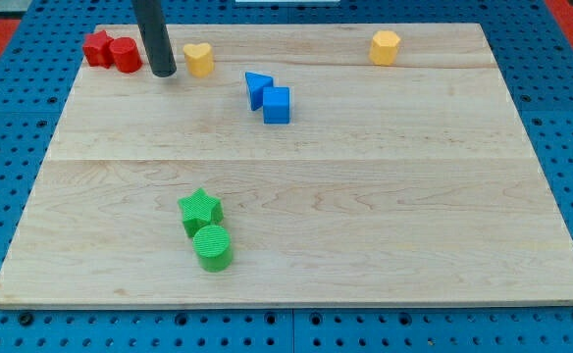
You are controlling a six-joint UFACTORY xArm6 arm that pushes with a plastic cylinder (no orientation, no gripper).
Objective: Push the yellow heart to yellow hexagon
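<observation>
board [365,176]: pale wood, smooth matt (grain visible) | blocks: matt plastic-looking | rod [155,34]: dark, slight sheen

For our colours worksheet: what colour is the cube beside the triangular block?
Blue cube, clearest in the camera view.

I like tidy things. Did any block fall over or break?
No, nothing stands out. The blocks all sit flat on the board. My tip stands between the red cylinder and the yellow heart; the yellow hexagon sits far right.
</observation>
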